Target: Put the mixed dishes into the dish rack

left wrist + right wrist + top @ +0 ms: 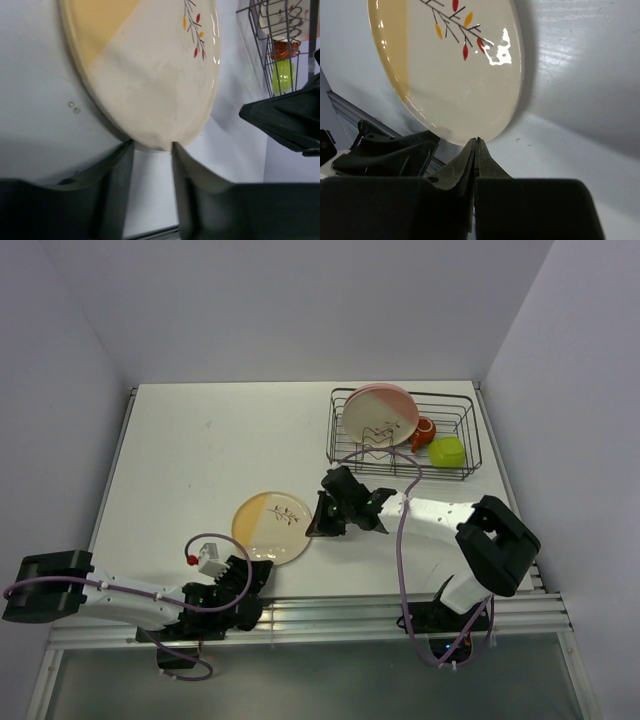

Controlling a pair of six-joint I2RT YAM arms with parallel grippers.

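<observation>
Right, nearest us: the left gripper (151, 150) sits at the yellow-and-cream plate's (272, 527) 7 o'clock, fingers apart, rim right at the tips; we can't tell if it touches. That plate lies flat on the table (200, 440), close to the front edge. The right gripper (476, 142) is at its 3 o'clock, fingers pressed together on nothing, tip at the rim. Farther out at 1 o'clock, the rack (471, 430) holds a pink-and-cream plate (378, 415), orange cup (423, 433) and green bowl (447, 452). Risks as we judge them: a shallow pinch on a flat rim could slip on lifting, and a nudge from the right tip could skid the plate towards the front edge.
</observation>
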